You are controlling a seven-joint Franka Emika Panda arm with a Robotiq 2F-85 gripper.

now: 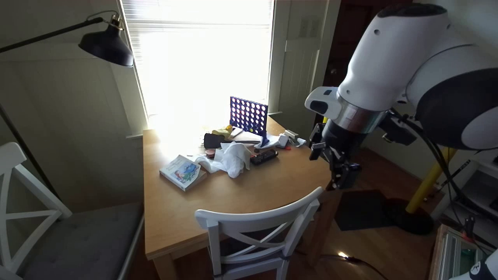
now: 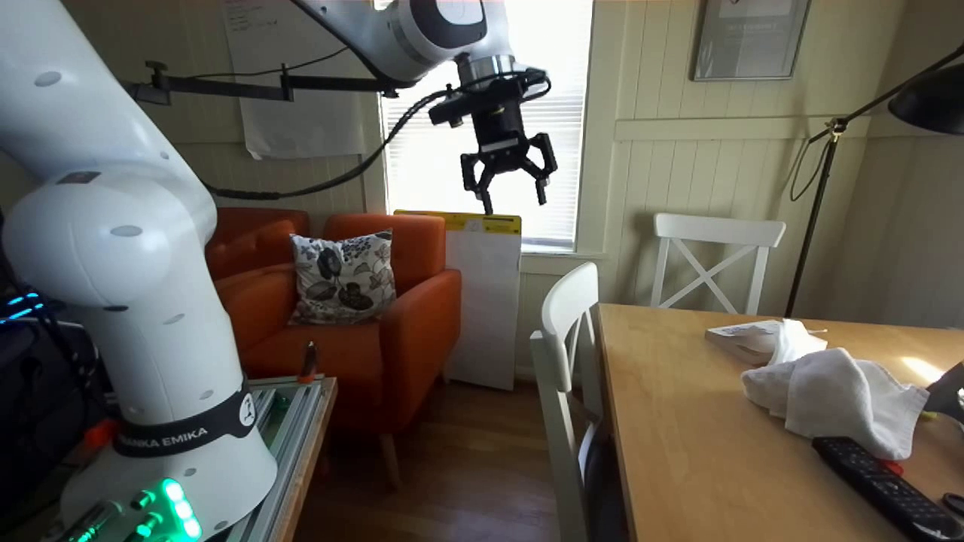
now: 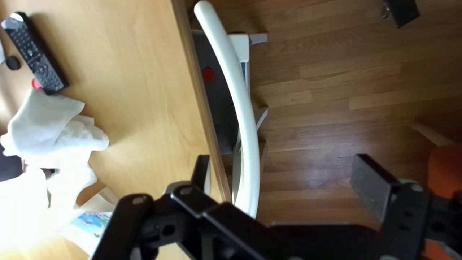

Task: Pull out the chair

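Wood table (image 1: 284, 186) w/ white chair (image 1: 256, 222) at its edge, seat (image 3: 222, 115) partly under it. My gripper (image 2: 514, 202) hangs higher than chair back (image 3: 243, 108) & apart from it, fingers (image 3: 371, 189) spread wide. On table, white cloth (image 1: 235, 157) btwn book (image 1: 183, 172) & remote (image 1: 264, 156).

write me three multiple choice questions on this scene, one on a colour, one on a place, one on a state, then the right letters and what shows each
1. What colour is the armchair bearing the patterned cushion?
A) orange
B) green
C) blue

2. Where is the remote?
A) on the floor
B) on the table
C) on the armchair

3. How is the pincer?
A) shut and empty
B) shut on the remote
C) open, apart from the chair with the curved rail

1 A: its seat and arms look orange.
2 B: all three views show it lying there.
3 C: its jaws stand spread, with a gap to the chair.
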